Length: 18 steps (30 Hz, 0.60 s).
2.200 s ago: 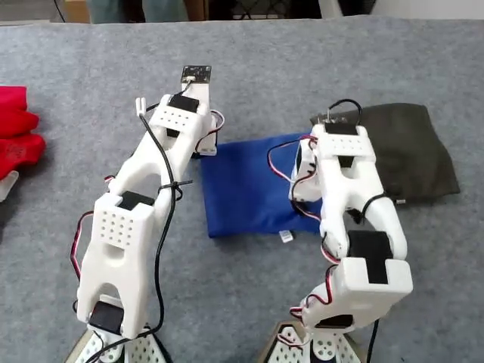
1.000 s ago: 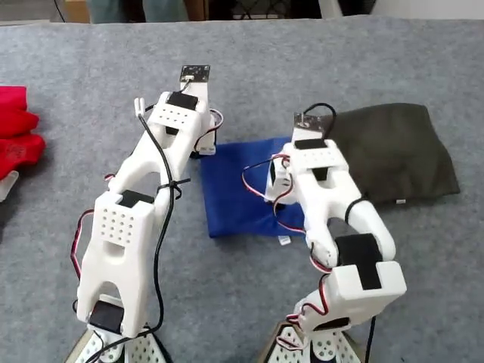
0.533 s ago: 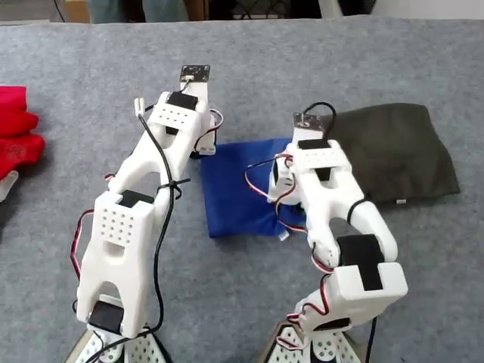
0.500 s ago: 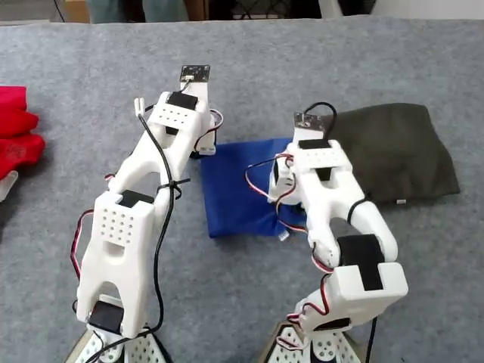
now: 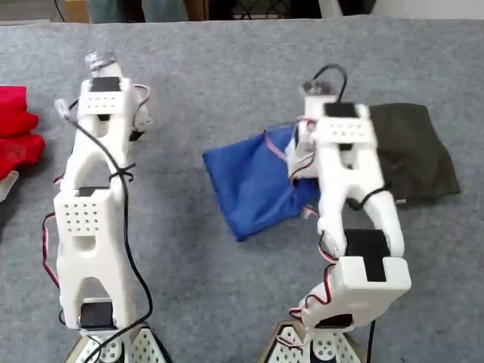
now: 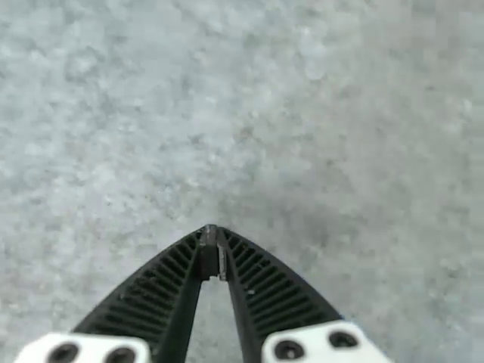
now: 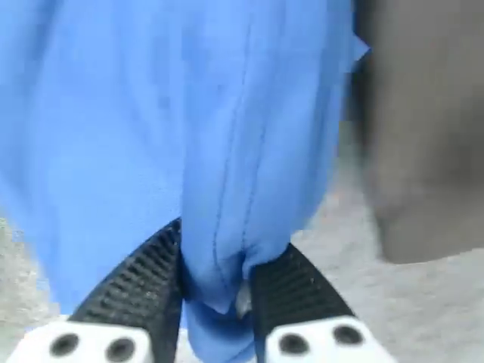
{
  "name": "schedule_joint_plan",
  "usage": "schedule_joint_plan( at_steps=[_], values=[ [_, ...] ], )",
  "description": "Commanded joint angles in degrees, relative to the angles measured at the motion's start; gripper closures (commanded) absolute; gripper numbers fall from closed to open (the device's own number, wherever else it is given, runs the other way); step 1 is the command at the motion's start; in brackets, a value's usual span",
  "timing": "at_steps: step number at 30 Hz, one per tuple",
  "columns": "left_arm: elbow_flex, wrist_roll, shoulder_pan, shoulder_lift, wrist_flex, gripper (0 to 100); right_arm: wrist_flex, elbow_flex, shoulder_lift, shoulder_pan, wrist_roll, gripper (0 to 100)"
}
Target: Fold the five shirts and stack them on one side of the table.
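A grey felt-covered table [image 5: 227, 68] carries a folded blue fabric shirt [image 5: 249, 189] at centre, a folded dark olive shirt [image 5: 412, 151] just beside it, and crumpled red cloth [image 5: 15, 140] at one edge.

The desk [image 5: 227, 68] is a mottled, heathered grey all over. Near the centre of the high view lies a plain royal-blue shirt [image 5: 249, 193]; the right wrist view shows thin darker blue seam lines running along it. To its right is a plain dark olive-brown shirt [image 5: 420, 151]. At the left edge is a bright red shirt [image 5: 17, 136]. The left arm [image 5: 87, 234] and the right arm [image 5: 352, 181] are white with black motor blocks and red and black wires. The left jaws and the right jaws are black, patterned with fine ribs, on white mounts.
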Motion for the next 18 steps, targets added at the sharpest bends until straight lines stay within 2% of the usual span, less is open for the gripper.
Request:
schedule_joint_plan(
  at_steps=[1,8,11,18],
  values=[
    [-4.1,0.8,0.0,0.4,0.7,97,3.2,-9.7,-0.3,2.3,5.9,98.5],
    [-4.6,0.8,1.1,1.1,0.8,97,6.4,-18.6,-0.4,3.3,15.6,98.5],
    [-4.6,0.8,1.0,1.2,0.8,97,5.5,-21.7,-0.3,4.9,21.3,98.5],
    [-4.4,0.8,1.1,1.2,0.8,97,4.2,-28.9,-0.3,8.8,29.0,98.5]
  ],
)
